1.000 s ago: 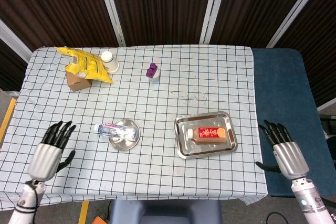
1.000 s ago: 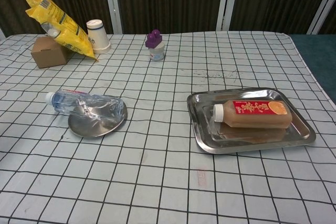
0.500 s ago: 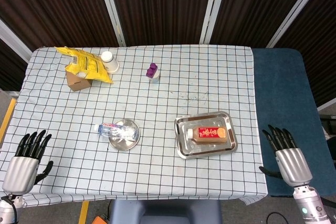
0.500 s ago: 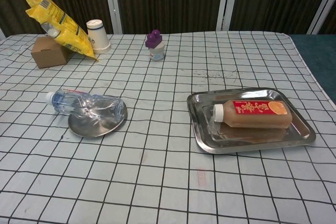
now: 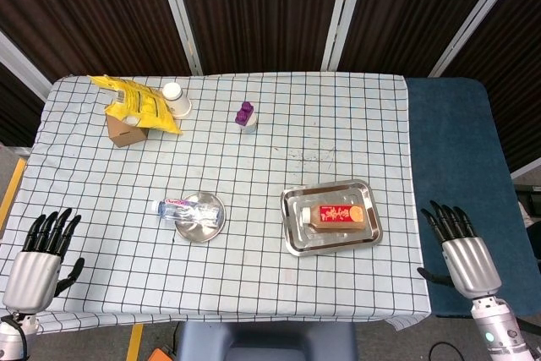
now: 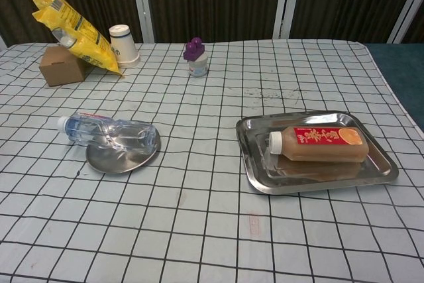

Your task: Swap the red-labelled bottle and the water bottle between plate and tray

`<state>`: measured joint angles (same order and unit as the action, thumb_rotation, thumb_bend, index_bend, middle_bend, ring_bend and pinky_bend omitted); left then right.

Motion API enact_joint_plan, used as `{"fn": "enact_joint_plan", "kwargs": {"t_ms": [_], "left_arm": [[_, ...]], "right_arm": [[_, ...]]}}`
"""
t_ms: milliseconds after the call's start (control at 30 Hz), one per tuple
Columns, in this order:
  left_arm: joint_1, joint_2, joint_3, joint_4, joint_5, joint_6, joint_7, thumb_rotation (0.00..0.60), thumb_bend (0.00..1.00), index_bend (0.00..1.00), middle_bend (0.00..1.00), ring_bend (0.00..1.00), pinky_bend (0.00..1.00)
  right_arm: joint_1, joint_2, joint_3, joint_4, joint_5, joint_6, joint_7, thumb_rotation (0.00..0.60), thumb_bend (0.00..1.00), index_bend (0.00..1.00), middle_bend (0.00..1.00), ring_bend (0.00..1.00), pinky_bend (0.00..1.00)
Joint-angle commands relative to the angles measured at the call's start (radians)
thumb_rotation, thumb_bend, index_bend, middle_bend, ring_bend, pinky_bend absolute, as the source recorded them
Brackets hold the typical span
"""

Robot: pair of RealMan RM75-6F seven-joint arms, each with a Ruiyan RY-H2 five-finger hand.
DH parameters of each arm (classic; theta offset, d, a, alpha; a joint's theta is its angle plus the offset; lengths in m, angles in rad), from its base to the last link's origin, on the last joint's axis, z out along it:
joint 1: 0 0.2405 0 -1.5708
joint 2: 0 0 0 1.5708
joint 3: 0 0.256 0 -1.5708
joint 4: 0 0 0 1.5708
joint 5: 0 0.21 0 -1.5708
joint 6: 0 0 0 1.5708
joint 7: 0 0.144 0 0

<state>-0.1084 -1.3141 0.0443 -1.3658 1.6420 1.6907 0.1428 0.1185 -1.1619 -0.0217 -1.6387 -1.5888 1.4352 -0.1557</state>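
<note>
The red-labelled bottle (image 5: pixel 337 214) (image 6: pixel 319 144) lies on its side in the steel tray (image 5: pixel 292 243) (image 6: pixel 256 177), cap toward the left. A clear water bottle (image 5: pixel 183 208) (image 6: pixel 109 132) lies across the round steel plate (image 5: pixel 206 232) (image 6: pixel 119 160), its cap end hanging off to the left. My left hand (image 5: pixel 38 261) hovers over the table's front left corner, empty with fingers spread. Past the checked cloth's right edge, my right hand (image 5: pixel 461 252) is likewise empty and spread. Neither hand shows in the chest view.
At the back left stand a yellow snack bag (image 5: pixel 135 105) (image 6: pixel 71 26), a brown box (image 5: pixel 125 132) (image 6: pixel 59 66) and a paper cup (image 5: pixel 176 99) (image 6: pixel 123 44). A small purple-capped bottle (image 5: pixel 246 115) (image 6: pixel 196 57) stands at the back centre.
One second ago my left hand was over the table's front left; it has drawn back toward the corner. My right hand slid slightly back. Bottles, plate and tray have not moved.
</note>
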Motion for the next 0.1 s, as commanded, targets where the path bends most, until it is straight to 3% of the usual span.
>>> {"fn": "enact_joint_plan", "kwargs": {"t_ms": [33, 100], "left_arm": [[0.003, 0.002, -0.004, -0.002, 0.003, -0.001, -0.001, 0.6, 0.38, 0.0, 0.0, 0.0, 0.08], [0.005, 0.001, -0.006, -0.002, 0.005, -0.002, 0.0, 0.6, 0.38, 0.0, 0.01, 0.0, 0.08]], "right_arm": [[0.001, -0.003, 0.001, -0.001, 0.003, -0.006, -0.008, 0.6, 0.21, 0.0, 0.0, 0.0, 0.0], [0.002, -0.004, 0.002, -0.001, 0.004, -0.008, -0.009, 0.6, 0.21, 0.0, 0.0, 0.0, 0.0]]}}
